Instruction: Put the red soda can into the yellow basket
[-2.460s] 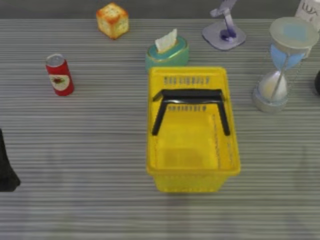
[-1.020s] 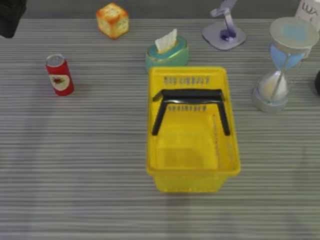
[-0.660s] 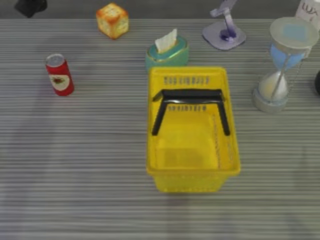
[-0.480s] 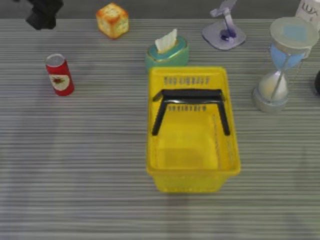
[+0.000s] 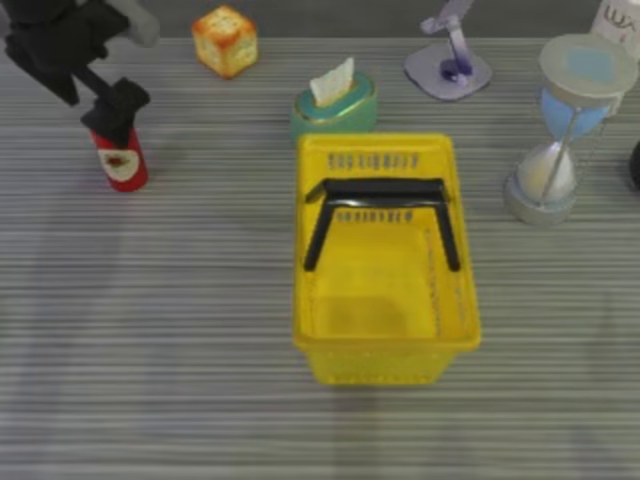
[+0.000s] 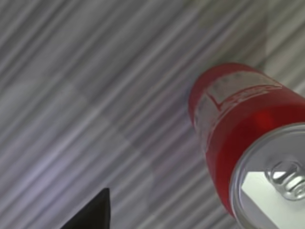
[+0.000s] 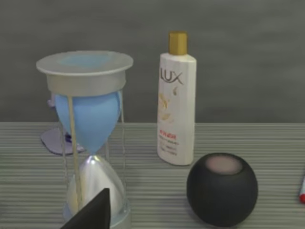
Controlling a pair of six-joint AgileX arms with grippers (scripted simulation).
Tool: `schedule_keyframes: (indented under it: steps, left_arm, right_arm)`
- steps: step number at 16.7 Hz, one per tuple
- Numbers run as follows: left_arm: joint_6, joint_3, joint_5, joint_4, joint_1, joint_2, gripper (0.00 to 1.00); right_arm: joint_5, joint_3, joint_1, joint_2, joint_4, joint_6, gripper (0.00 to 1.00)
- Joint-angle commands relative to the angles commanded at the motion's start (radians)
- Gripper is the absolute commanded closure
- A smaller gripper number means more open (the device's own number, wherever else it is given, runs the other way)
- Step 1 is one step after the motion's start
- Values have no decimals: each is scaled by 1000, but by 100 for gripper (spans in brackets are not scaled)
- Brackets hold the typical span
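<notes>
Since a moment ago our left gripper [image 5: 118, 112] has come down over the red soda can [image 5: 122, 165], which stands upright well left of the yellow basket [image 5: 385, 350]; we cannot tell its finger opening.

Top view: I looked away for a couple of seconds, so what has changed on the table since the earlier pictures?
The left arm's tool swept from the table's left edge up to the far left corner, then came down over the small red cylindrical soda can. No grasp is visible yet. The can, the large yellow plastic basket with black handles, the orange cube, the teal tissue box and the blue hourglass stayed put.
</notes>
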Motion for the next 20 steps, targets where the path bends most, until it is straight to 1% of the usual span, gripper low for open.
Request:
schedule_keyframes:
  steps: [7,9,14,19,20]
  left_arm:
    - [0,-3,0,2,2,6,0]
    - [0,-41,0,38,-1,2,0]
    - [-4,-199,-1,187,-5,-8,0]
    - [-5,-219,-1,207,-6,-8,0]
    - [-5,-219,-1,207,-6,-8,8]
  right_arm:
    - [0,0,0,0,0,0,0]
    - [0,0,0,0,0,0,0]
    - [0,0,0,0,0,0,0]
    - [0,0,0,0,0,0,0]
    - [0,0,0,0,0,0,0]
